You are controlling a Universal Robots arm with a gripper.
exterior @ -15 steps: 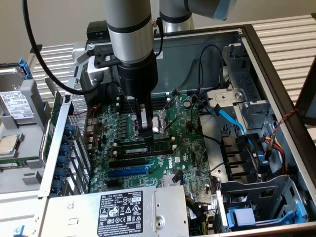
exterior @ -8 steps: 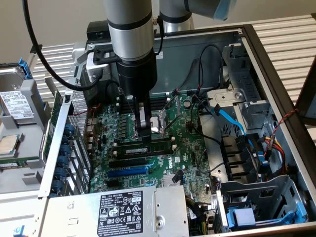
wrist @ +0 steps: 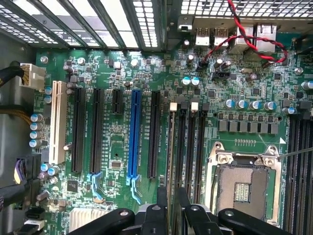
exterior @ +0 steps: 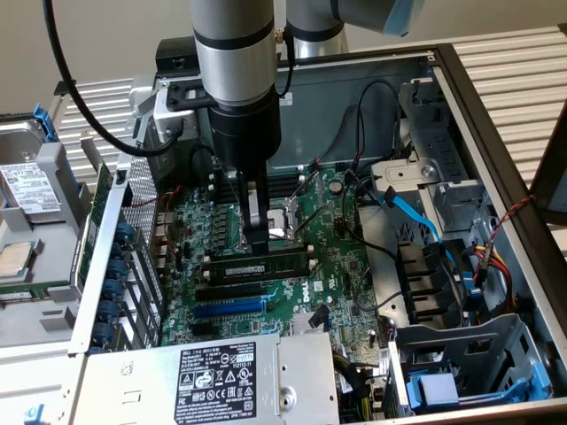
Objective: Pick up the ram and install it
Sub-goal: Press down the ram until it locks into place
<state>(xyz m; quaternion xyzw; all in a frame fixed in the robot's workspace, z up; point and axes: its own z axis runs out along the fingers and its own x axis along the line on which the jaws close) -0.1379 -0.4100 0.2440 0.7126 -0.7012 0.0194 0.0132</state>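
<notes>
The ram point(exterior: 259, 266), a long thin dark-green circuit-board stick, stands on edge in a black memory slot point(exterior: 252, 279) beside the silver processor socket point(exterior: 285, 221). Light and stiff, I judge, but fragile: best pinched mid-length by its flat faces. My fingers point(exterior: 255, 239), part-closed, are just above its top edge; my arm hangs straight down.

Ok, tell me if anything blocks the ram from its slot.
Nothing visible does. The ram stands on edge right at the black slots beside the processor socket; no cable crosses there.
</notes>
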